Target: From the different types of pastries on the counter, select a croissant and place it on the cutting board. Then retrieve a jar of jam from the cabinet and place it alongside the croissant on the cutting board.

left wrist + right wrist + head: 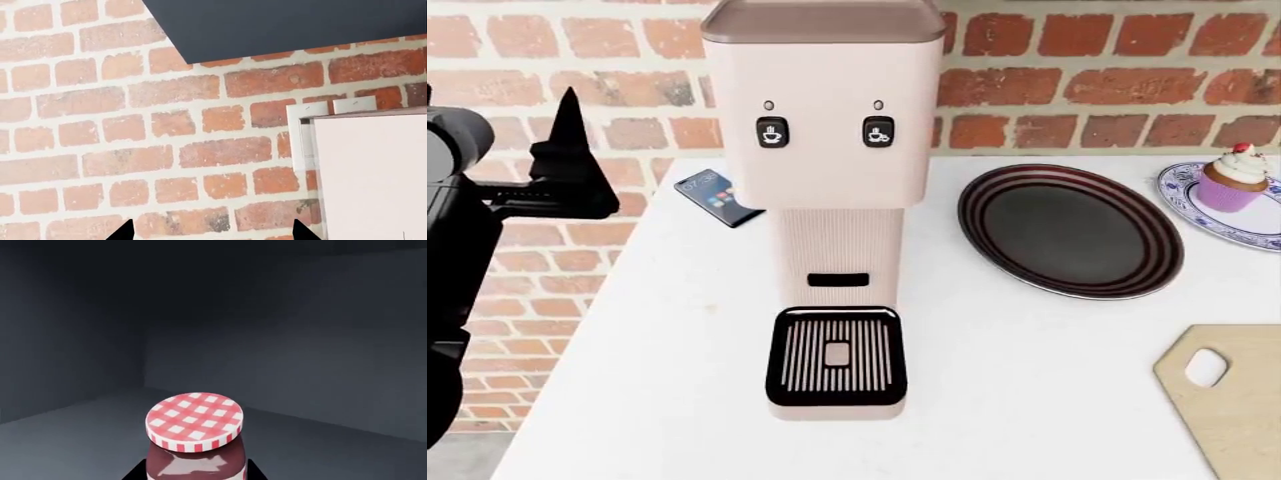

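Observation:
In the right wrist view a jam jar (pixel 194 422) with a red-and-white checked lid and dark red contents stands inside a dark cabinet. My right gripper (pixel 197 473) has a black finger pressed against each side of the jar. It does not show in the head view. My left gripper (pixel 213 234) is open and empty, facing the brick wall; in the head view it (pixel 561 165) is raised left of the counter (pixel 667 330). The cutting board (pixel 1238 410) lies at the counter's front right. A cupcake (pixel 1233 178) sits on a blue-patterned plate. The croissant is out of view.
A tall pink coffee machine (pixel 825 150) stands mid-counter; its side shows in the left wrist view (pixel 373 175). A round dark striped plate (pixel 1070 228) lies right of it and a phone (pixel 718 196) behind its left. A dark cabinet underside (pixel 287 25) hangs above.

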Robot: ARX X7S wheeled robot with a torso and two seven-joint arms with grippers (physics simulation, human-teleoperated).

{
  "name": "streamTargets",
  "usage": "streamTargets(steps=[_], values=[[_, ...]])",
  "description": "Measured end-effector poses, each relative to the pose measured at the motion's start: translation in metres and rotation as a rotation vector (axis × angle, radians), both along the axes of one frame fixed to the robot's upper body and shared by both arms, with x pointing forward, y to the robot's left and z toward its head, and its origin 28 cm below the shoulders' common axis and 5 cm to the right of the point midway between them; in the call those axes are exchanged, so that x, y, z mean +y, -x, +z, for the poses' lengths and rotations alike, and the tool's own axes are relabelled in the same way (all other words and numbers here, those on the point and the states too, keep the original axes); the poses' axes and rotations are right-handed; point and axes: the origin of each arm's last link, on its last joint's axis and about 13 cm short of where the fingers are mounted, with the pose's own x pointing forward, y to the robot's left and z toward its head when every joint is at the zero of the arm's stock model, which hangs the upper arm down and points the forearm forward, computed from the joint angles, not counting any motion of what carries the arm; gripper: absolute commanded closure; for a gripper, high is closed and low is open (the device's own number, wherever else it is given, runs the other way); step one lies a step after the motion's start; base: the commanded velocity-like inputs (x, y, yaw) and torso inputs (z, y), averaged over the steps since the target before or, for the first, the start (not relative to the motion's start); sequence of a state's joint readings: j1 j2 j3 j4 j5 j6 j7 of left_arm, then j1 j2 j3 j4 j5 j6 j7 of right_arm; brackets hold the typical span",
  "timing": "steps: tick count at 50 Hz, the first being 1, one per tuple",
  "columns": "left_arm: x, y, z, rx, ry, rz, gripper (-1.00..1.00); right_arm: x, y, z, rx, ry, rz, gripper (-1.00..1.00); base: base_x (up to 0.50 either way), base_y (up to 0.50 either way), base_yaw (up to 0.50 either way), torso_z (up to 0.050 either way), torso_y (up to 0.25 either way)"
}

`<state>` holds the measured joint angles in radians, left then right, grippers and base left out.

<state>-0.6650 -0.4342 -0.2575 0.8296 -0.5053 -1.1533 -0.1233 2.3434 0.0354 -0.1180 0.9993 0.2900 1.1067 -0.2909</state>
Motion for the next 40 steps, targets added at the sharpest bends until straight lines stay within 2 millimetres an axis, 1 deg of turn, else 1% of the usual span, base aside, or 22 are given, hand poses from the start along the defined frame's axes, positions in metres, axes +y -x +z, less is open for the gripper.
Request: streamTargets(steps=[15, 40], values=[[-0.001, -0.001, 0.0, 0.003, 0.001, 0.0, -1.0, -0.049, 0.021, 0.01, -0.092, -0.064, -0.1, 1.0, 0.0, 0.01, 0.0, 0.0, 0.0], [-0.003, 0.001, -0.001, 0.007, 0.003, -0.003, -1.0, -0.112, 0.064, 0.012, -0.201, -0.112, -0.254, 1.0, 0.0, 0.01, 0.0, 0.0, 0.0]])
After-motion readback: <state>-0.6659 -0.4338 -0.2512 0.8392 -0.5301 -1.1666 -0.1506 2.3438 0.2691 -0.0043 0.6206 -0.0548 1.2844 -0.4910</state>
